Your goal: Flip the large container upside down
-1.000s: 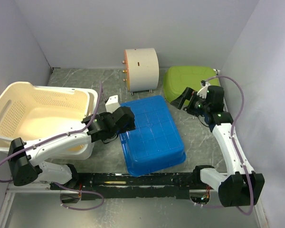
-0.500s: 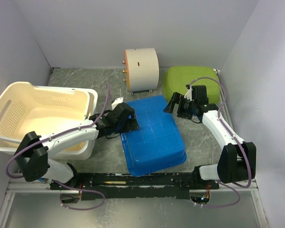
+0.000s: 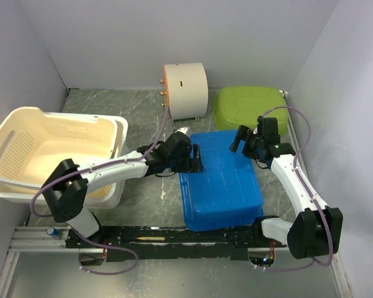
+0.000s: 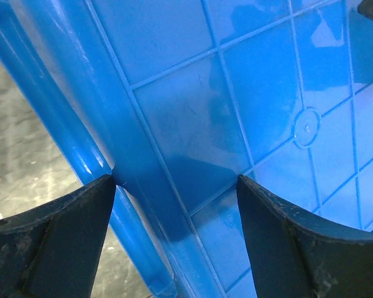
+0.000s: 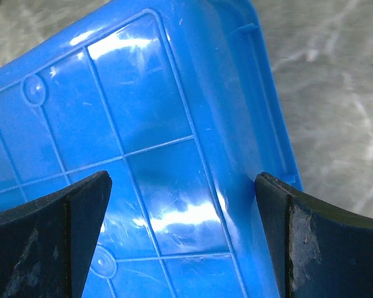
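Jaws agape: left end effector [image 4: 174, 181], right end effector [image 5: 183, 177]; blue container [image 3: 224, 186] beneath

Both arms reach inward; L hand [image 3: 194, 160], R hand [image 3: 240, 138] open wide.

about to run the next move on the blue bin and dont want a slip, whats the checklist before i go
1. Left fingers spread: ok, they stand astride the left edge of the blue bin.
2. Right fingers spread: ok, astride the bin's far right corner.
3. Bin gripped: not ok, neither pair is closed on it.
4. Bin's orientation: ok, its ribbed base faces up and its rim is down on the table.
5. Gap to the green tub: cannot tell, the two look very close in the top view.
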Controlling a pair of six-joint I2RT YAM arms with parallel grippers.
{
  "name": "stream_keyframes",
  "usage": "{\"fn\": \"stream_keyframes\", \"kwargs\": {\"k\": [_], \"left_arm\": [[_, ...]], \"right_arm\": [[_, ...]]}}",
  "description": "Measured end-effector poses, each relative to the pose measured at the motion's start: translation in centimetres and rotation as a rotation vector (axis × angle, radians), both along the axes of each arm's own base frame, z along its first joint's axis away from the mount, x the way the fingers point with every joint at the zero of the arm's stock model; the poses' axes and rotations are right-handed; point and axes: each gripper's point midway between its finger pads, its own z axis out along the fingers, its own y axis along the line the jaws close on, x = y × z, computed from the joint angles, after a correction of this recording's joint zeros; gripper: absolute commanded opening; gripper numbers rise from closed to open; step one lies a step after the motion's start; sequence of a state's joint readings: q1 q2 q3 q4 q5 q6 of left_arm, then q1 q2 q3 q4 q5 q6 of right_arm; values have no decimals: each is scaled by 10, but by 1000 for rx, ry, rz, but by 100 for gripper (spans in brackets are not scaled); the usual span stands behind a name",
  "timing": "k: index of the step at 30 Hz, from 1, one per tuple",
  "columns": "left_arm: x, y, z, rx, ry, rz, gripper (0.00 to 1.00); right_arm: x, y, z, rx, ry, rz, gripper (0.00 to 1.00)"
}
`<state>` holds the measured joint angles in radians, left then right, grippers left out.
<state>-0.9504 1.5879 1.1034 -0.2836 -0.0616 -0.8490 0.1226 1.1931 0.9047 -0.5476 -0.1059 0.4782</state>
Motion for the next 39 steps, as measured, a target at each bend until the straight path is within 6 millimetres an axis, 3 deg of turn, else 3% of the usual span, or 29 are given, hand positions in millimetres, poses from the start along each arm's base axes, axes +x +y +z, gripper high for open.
{"fn": "stream_keyframes", "kwargs": {"k": [7, 10, 14, 17, 24, 28, 32, 39], "left_arm": [[-3, -38, -1, -21, -8, -72, 87], [-2, -50, 0, -31, -14, -86, 87], [-13, -62, 1, -47, -11, -128, 90], [-25, -61, 3, -44, -9, -153, 91], [-49, -35, 21, -66, -8, -185, 92], [-55, -38, 17, -74, 11, -214, 90], [-58, -61, -4, -71, 65, -276, 89], [-54, -124, -4, -158, 83, -392, 89]], "right_arm": [[-10, -41, 1, -156, 11, -174, 100], [-11, -49, 8, -182, -3, -214, 100], [-9, -45, 20, -164, -18, -219, 100], [-7, -46, 34, -163, -40, -233, 100], [-7, -55, 84, -146, -182, -308, 100], [-6, -55, 102, -121, -229, -323, 100], [-5, -53, 107, -113, -228, -320, 100], [-4, -48, 145, -80, -275, -307, 100]]}}
